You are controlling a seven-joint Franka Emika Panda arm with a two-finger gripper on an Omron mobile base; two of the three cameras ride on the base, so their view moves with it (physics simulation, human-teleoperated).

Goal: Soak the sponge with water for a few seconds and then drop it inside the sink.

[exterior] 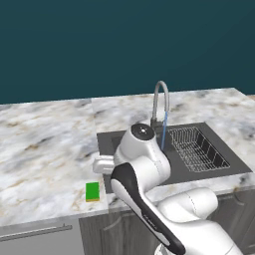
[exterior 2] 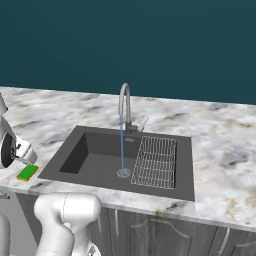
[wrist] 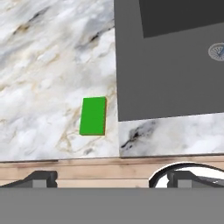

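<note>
Hovering above the marble table [wrist: 52, 65], the open claw [wrist: 109, 177] points down, near the green sponge [wrist: 92, 116] beside the sink [wrist: 166, 87].

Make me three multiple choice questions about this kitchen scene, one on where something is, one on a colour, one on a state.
1. Where does the sponge lie?
A. on the counter beside the sink
B. in the wire rack
C. inside the basin

2. What colour is the sponge's top face?
A. red
B. bright green
C. white

3. What is the state of the faucet?
A. off and dry
B. broken off
C. running

Answers: 1 A, the hand view shows it flat on the marble counter, just off the edge of the sink. 2 B, it is green in all three views. 3 C, the water falls in a thin stream to the drain.
</note>
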